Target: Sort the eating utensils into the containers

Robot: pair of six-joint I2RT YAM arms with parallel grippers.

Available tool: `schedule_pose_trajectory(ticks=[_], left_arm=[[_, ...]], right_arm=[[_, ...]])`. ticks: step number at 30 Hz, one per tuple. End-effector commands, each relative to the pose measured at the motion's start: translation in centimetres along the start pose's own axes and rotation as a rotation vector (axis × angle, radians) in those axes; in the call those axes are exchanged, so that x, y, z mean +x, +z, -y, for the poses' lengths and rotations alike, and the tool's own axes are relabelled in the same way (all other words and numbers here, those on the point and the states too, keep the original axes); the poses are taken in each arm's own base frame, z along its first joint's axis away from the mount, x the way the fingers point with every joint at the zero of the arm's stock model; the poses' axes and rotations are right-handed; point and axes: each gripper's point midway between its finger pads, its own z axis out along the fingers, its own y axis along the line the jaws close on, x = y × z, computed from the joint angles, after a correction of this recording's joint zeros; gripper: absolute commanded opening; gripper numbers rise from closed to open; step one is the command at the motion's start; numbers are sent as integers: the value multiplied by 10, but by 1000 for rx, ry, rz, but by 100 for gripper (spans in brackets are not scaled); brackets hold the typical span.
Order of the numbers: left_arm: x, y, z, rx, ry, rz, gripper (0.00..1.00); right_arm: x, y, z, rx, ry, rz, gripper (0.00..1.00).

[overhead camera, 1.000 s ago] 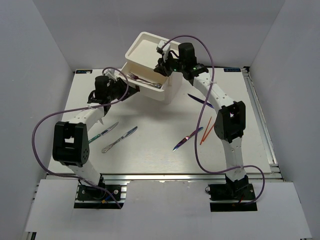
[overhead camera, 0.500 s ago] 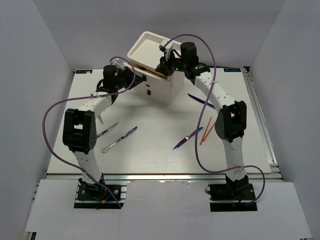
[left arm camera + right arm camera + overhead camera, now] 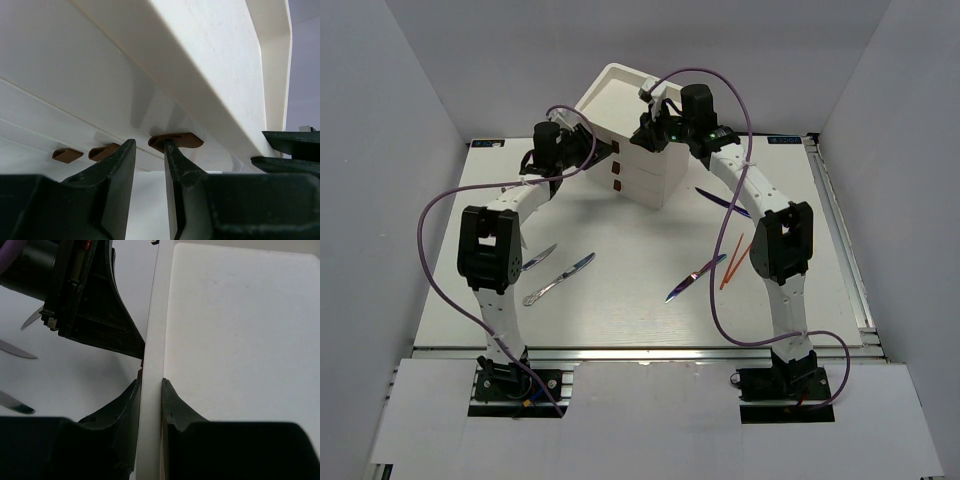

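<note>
The white three-drawer unit (image 3: 645, 175) stands tilted at the back, all drawers closed, with dark red pulls (image 3: 616, 168) on the fronts. My left gripper (image 3: 586, 152) is at the drawer fronts. In the left wrist view (image 3: 149, 147) its jaws are slightly apart and empty, and one fingertip (image 3: 170, 150) touches a pull (image 3: 182, 140). My right gripper (image 3: 651, 128) is shut on the rim of the unit's top tray (image 3: 151, 340). A teal-handled knife (image 3: 535, 259), a silver-blue knife (image 3: 560, 279), two purple utensils (image 3: 695, 277) (image 3: 723, 202) and the orange chopsticks (image 3: 735, 260) lie on the table.
The white table (image 3: 620, 320) has metal rails along the near edge (image 3: 640, 350) and the right edge (image 3: 840, 240). Grey walls enclose the left, right and back. Purple cables loop over both arms. Knife tips (image 3: 17, 351) show at the left of the right wrist view.
The top drawer, open with utensils inside a second ago, is now closed. My left gripper moved right and back against the drawer fronts. The right gripper held its place.
</note>
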Motion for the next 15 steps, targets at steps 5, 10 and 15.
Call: schedule_pose_trajectory(ticks=[5, 10, 15], left_arm=[[-28, 2, 25, 47, 39, 74, 46], [-24, -9, 25, 40, 71, 73, 50], [-14, -35, 22, 20, 139, 63, 62]], right_arm=[[-7, 5, -83, -256, 144, -35, 0], [-10, 7, -81, -241, 150, -29, 0], [-11, 8, -77, -219, 153, -30, 0]])
